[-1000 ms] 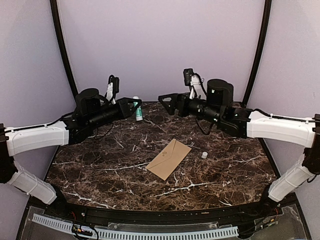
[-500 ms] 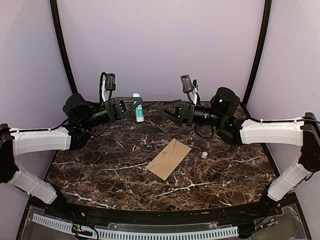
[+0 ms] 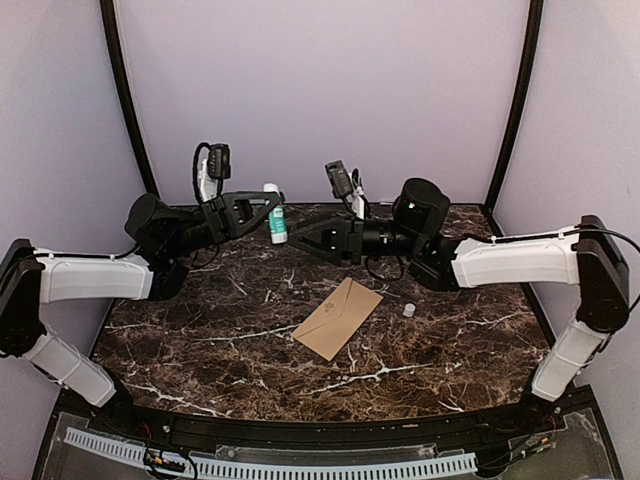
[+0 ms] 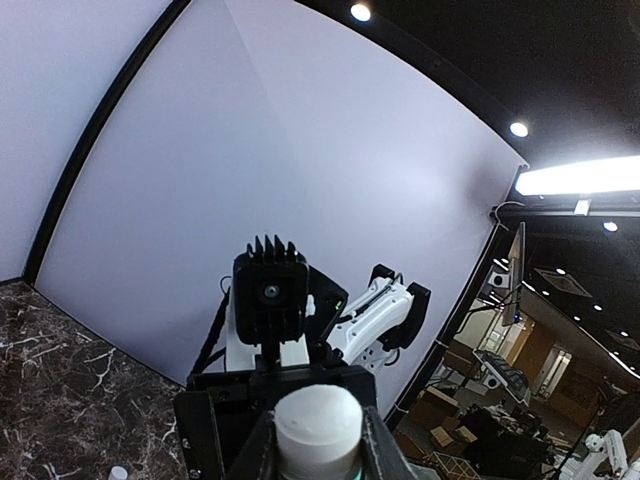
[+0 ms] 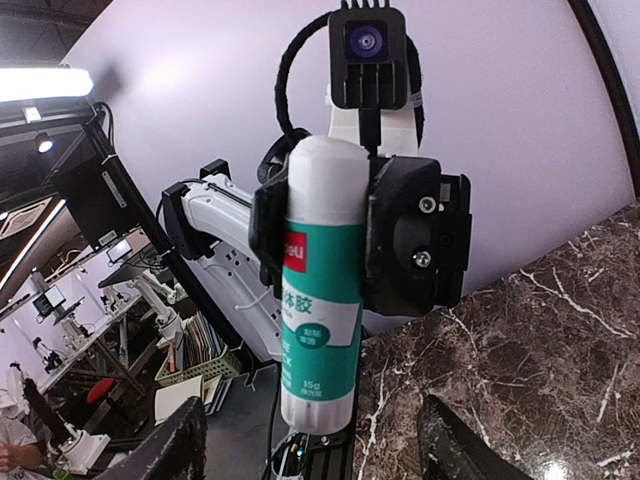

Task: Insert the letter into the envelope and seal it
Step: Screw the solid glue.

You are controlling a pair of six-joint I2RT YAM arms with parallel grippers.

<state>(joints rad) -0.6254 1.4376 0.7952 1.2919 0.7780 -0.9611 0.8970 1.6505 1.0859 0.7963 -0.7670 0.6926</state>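
Clamps a green-labelled glue stick (image 3: 275,222), white end up, in the left hand (image 3: 268,203) above the far side of the dark marble table (image 3: 180,330). Faces it with the right hand (image 3: 294,239), fingers spread wide and gripping nothing, tips near the stick's lower end. Shows the tan envelope (image 3: 338,318) lying flat and diagonal mid-table, well apart from both hands, with a small white cap (image 3: 409,310) just to its right.
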